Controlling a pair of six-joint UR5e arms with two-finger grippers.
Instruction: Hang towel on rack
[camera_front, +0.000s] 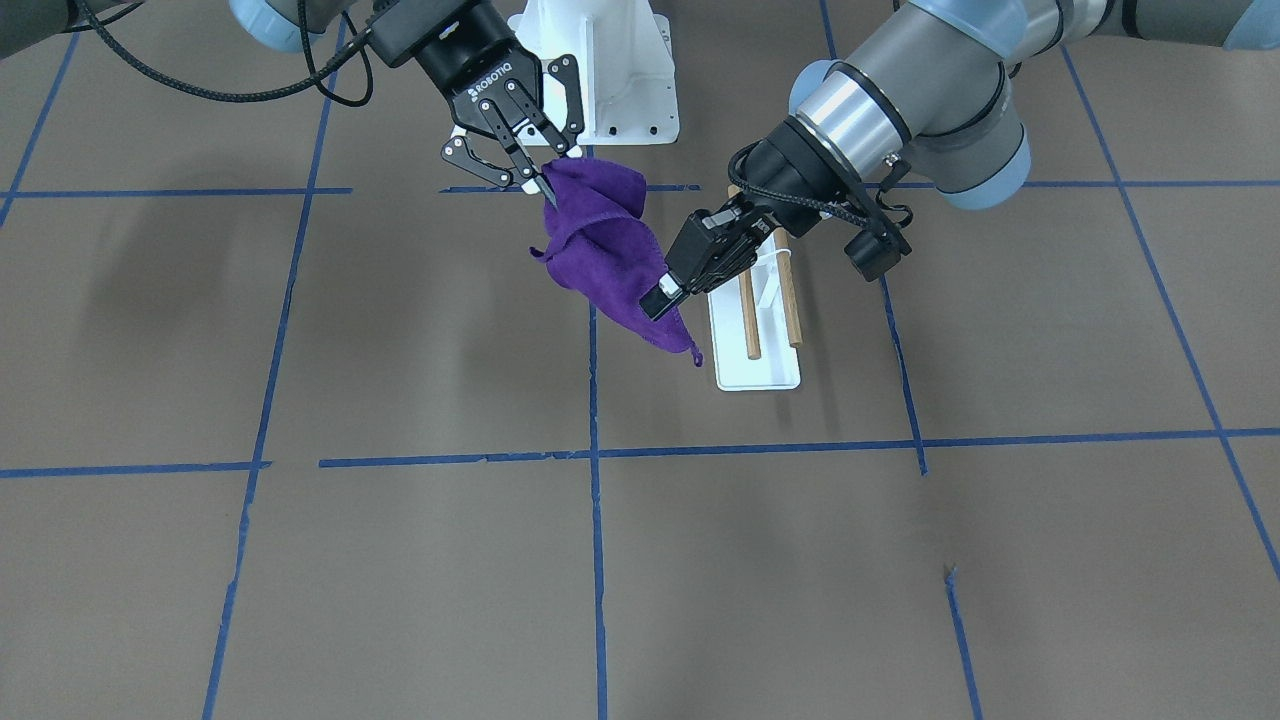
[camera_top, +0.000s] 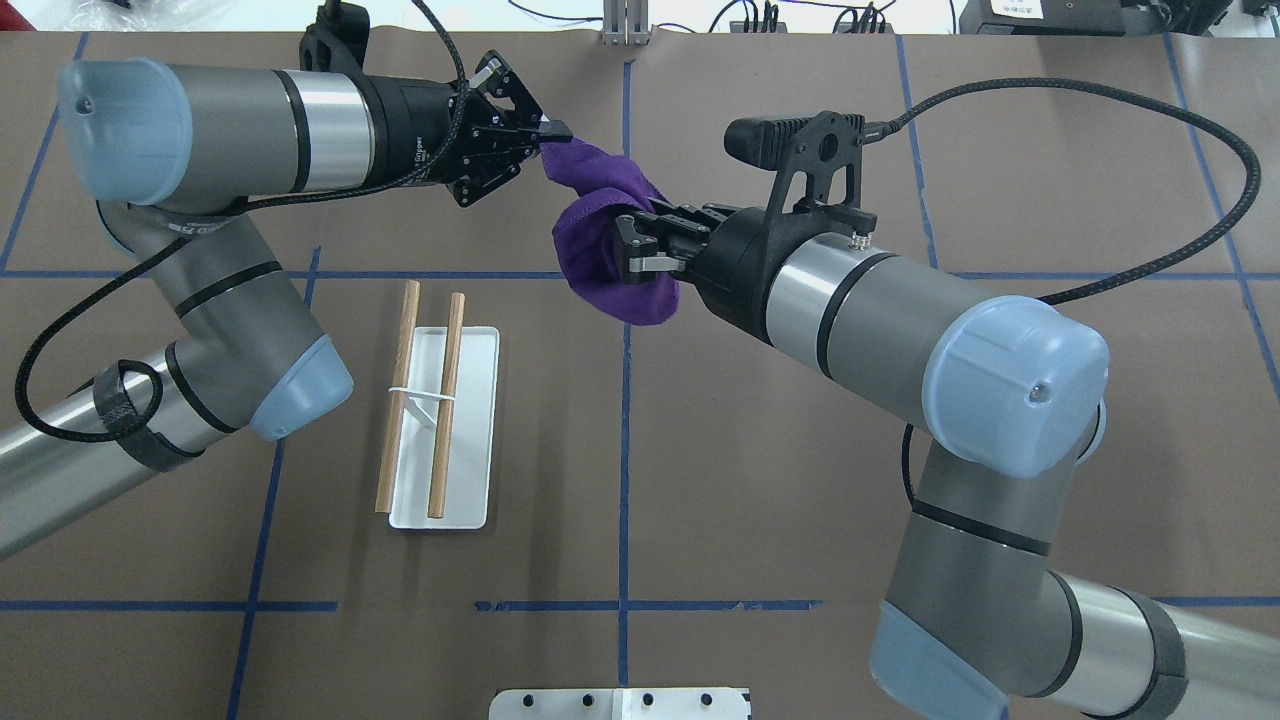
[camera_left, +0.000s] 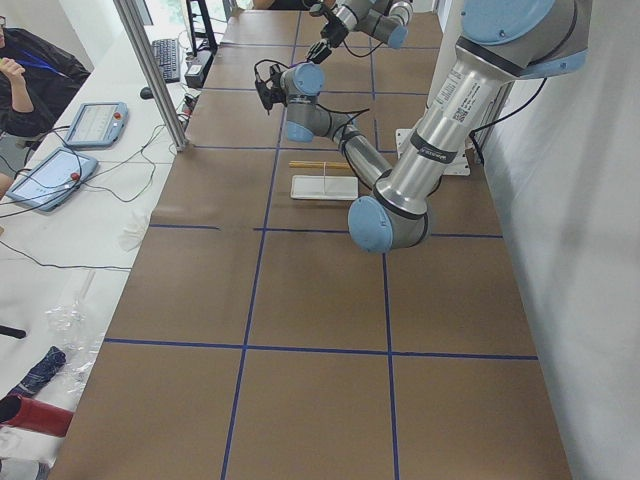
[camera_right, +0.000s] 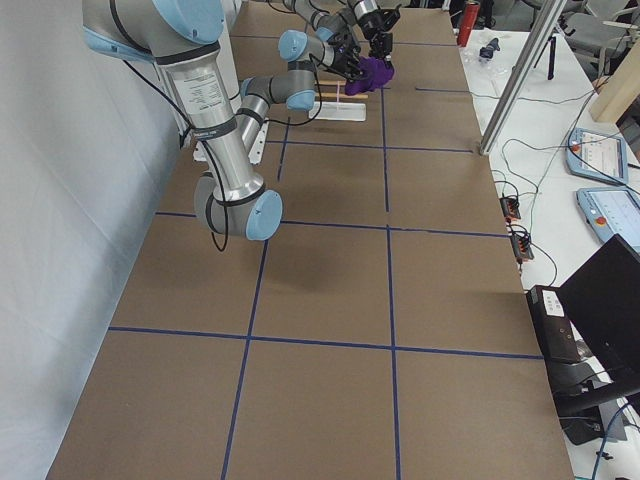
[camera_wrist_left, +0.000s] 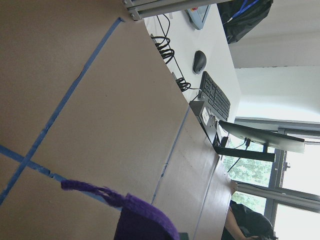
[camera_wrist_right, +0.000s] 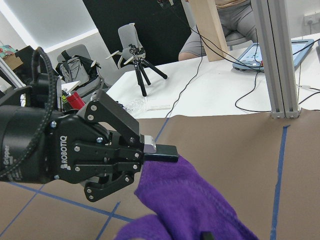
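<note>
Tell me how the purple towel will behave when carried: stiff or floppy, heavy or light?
Probably floppy: the purple towel sags in folds between the left gripper and the right gripper, the left one shut on it and the right one opening to let it go. Likely light, since one small pinch holds it above the table. Its fuzzy pile may grip the rack rather than slide off.

In the overhead view the towel (camera_top: 600, 240) hangs above the table (camera_top: 800, 480) in the upper centre of the frame, stretched between two grippers. The left gripper (camera_top: 555, 130) pinches its upper-left corner and the right gripper (camera_top: 625, 245) is letting go of its lower-right part. The rack (camera_top: 470, 430) stands on the table left of centre, below and left of the towel (well apart from it). Its two rods (camera_top: 446, 400) lie side by side over the base, running up and down the frame.
</note>
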